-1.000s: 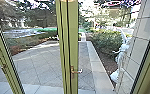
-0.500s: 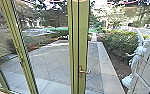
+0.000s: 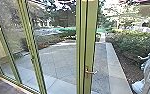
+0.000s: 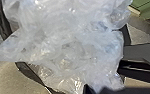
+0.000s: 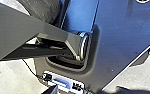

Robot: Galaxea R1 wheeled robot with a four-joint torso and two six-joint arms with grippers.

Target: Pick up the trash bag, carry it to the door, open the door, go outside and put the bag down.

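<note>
In the head view, a green-framed glass door [image 3: 91, 37] stands upright, with a metal lever handle [image 3: 91, 72] low on its frame. Clear, crumpled plastic of the trash bag [image 4: 66, 47] spreads across the left wrist view, a dark band curving around part of it. My left gripper [image 4: 87, 89] is at the bag's edge; whether it grips the plastic is unclear. By a dark robot plate is my right gripper [image 5: 53, 89], with no bag seen at it.
More green-framed glass panels [image 3: 32, 47] run off to the left, above a dark indoor floor [image 3: 6, 86]. Beyond the glass lie a paved yard [image 3: 63, 60], a bush [image 3: 131, 45] and a pale statue [image 3: 149, 67] at the right.
The head camera has turned left, so the whole scene has shifted rightward. More of the left panels and the indoor floor have come into view.
</note>
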